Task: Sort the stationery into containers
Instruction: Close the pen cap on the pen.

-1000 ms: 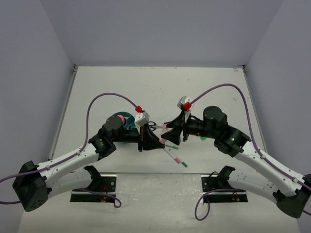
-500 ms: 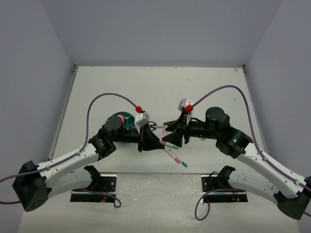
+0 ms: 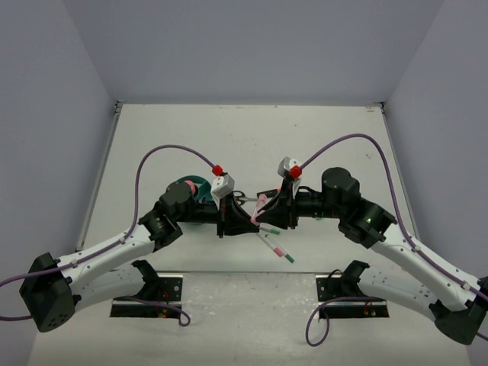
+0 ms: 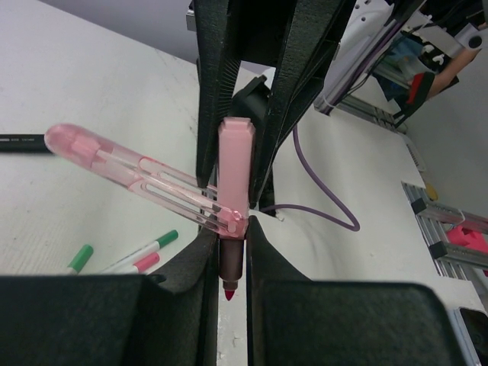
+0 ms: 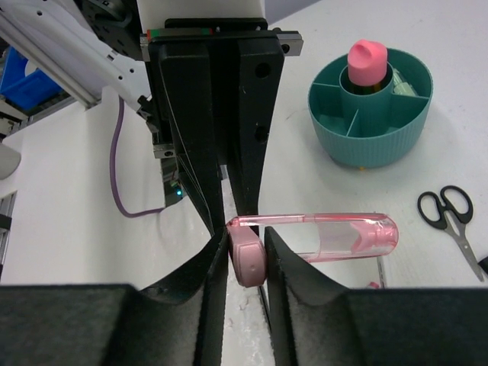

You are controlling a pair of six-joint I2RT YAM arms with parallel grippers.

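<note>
Where grippers (image 4: pixel 231 229) (image 5: pixel 245 252) meet, pink tube (image 5: pixel 335 236) clears table (image 3: pixel 229 137).

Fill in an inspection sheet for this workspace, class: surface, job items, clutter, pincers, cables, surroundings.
Surface: white table, no spills seen.
Job's things: pink tube held above the table; teal organizer with a pink-topped item in its centre compartment; scissors and white pens lying on the table.
Clutter: nothing seen.
Pincers: left pincer and right pincer both shut on the pink tube.
Cables: purple cables loop high above the table.
Surroundings: plain grey walls.
</note>
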